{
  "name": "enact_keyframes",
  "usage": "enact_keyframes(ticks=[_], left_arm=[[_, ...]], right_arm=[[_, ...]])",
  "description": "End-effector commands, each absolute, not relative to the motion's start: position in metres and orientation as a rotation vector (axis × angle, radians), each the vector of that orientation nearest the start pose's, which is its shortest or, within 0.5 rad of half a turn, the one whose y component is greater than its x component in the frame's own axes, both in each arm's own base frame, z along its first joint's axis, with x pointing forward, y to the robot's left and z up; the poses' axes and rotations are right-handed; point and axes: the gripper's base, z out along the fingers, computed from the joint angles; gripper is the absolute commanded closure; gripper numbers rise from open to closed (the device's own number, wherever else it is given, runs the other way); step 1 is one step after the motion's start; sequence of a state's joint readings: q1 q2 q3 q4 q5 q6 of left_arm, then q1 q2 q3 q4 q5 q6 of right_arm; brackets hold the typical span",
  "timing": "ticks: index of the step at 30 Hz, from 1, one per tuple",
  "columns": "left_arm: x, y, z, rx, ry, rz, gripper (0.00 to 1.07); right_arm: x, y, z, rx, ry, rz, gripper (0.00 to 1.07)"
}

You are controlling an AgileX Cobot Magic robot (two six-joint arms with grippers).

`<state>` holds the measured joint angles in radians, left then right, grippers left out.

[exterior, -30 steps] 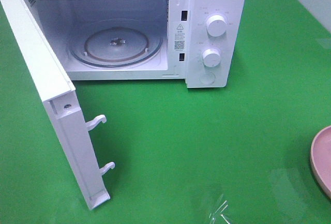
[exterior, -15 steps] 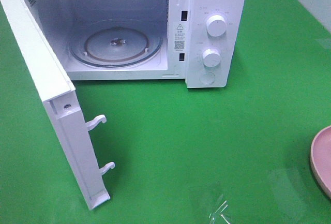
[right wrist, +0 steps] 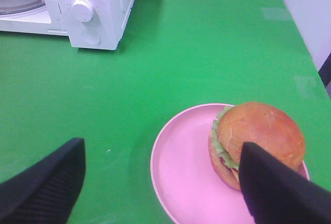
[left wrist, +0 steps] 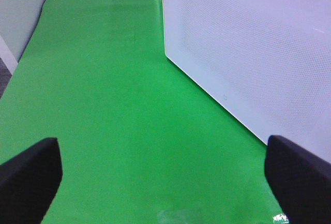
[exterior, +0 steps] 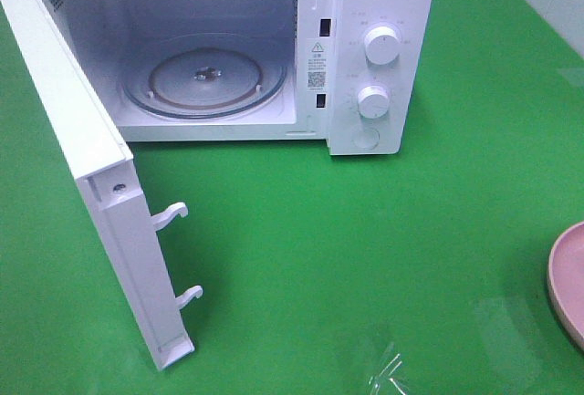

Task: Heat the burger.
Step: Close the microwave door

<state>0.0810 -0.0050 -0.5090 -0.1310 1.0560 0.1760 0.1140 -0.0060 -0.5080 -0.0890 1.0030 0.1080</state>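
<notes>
The burger (right wrist: 257, 138), with a golden-brown bun and a green lettuce frill, sits on the far-right part of a pink plate (right wrist: 183, 175) in the right wrist view. My right gripper (right wrist: 163, 185) is open above the table, with its fingers on either side of the plate's near part and one fingertip (right wrist: 279, 188) overlapping the burger's near edge in the picture. My left gripper (left wrist: 165, 182) is open and empty over bare green table, beside the microwave door's outer face (left wrist: 248, 53). In the exterior high view only the plate's edge (exterior: 568, 281) shows; the burger and both grippers are out of view.
The white microwave (exterior: 379, 12) stands at the back with its door (exterior: 91, 167) swung wide open to the left. Its glass turntable (exterior: 205, 76) is bare. Two knobs (exterior: 380, 45) and a button are on its right panel. A green mat (exterior: 365, 231) covers the table.
</notes>
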Motion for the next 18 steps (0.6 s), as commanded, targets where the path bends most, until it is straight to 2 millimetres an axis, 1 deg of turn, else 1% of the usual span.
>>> enact_keyframes(ticks=[1,18], left_arm=[[-0.0082,-0.0114,0.2804,0.094,1.988,0.003,0.07],[-0.0082,-0.0115,0.2804,0.094,1.988,0.002,0.07]], right_arm=[[-0.0074,-0.0075,0.2838,-0.005,1.948,0.033,0.31],[-0.0074,-0.0075,0.2838,-0.004,1.948,0.033,0.31]])
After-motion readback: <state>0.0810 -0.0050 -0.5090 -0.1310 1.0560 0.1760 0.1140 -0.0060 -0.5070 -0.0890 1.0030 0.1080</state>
